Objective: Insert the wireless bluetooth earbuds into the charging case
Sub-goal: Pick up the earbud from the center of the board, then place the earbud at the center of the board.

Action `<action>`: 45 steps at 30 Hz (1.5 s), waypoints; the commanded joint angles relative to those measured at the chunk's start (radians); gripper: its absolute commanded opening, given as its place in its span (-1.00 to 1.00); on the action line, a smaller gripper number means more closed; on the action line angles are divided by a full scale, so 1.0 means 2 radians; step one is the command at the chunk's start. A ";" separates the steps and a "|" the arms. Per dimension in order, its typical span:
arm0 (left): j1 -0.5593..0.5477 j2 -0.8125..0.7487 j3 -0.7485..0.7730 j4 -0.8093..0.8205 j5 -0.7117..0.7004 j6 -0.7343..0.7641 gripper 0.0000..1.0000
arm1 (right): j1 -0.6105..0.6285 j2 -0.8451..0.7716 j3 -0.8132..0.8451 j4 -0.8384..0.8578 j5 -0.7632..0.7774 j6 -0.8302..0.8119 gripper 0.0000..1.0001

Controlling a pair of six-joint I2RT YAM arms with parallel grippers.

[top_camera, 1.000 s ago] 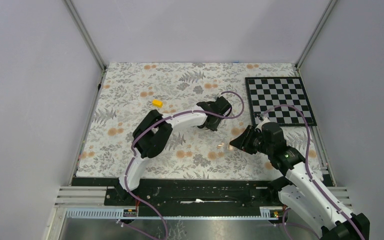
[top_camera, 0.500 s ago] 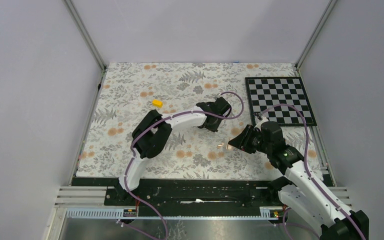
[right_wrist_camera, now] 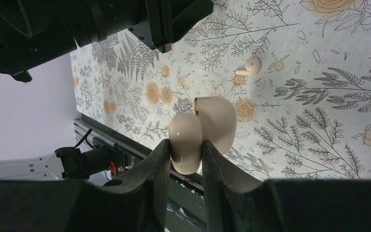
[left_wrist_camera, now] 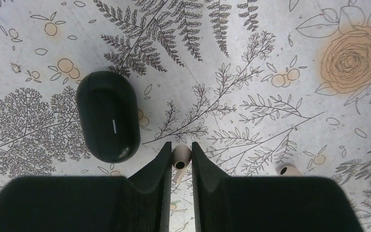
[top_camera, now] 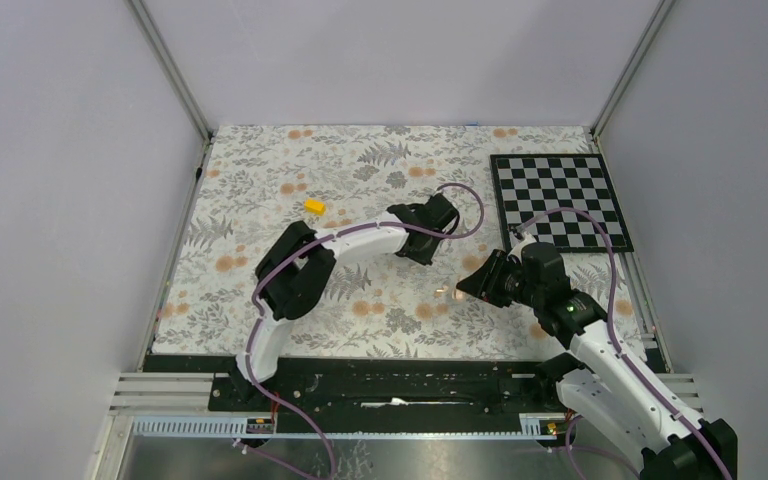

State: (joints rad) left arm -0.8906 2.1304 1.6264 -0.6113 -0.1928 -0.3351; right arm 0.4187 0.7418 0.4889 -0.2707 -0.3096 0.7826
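The left arm (top_camera: 305,265) has pulled its elbow a little toward the left edge of the bench (top_camera: 260,160), but its tip has stayed near the middle of the bench. The left jaws have squeezed in over the last second. Now they are pinched tight on one small cream earbud (left_wrist_camera: 180,157). I think that means the first pick is made, and the next job is to carry it to the case. I cannot tell if this earbud is off the bench yet. The second earbud (left_wrist_camera: 288,169) lies on the bench just to one side of those jaws, and nothing touches it. A black pod (left_wrist_camera: 107,116) lies on the other side, near but apart, and I think it is not the case for this job. The right jaws are partly closed and grip the cream charging case (right_wrist_camera: 217,123). It looks lifted off the bench, nearer the front edge and right of the middle. Its lid looks open, so it seems ready. Both earbuds are outside the case, so most of the task is left.
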 commanded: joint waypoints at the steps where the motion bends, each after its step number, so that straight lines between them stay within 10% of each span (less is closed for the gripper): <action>1: -0.001 -0.038 -0.001 0.004 0.007 -0.012 -0.74 | -0.002 -0.007 0.005 0.020 -0.015 0.005 -1.00; 26: 0.035 -0.227 -0.004 0.023 0.036 -0.004 -0.71 | -0.002 -0.003 -0.104 0.306 -0.197 0.115 -1.00; 45: 0.077 -0.329 -0.039 0.111 0.272 -0.006 -0.68 | -0.002 0.100 -0.073 0.489 -0.282 0.181 -1.00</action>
State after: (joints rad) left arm -0.7464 1.5429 1.5730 -0.4988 0.2245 -0.3340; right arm 0.4179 0.8909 0.2836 0.5205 -0.8314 1.0721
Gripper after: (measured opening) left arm 0.176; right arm 0.338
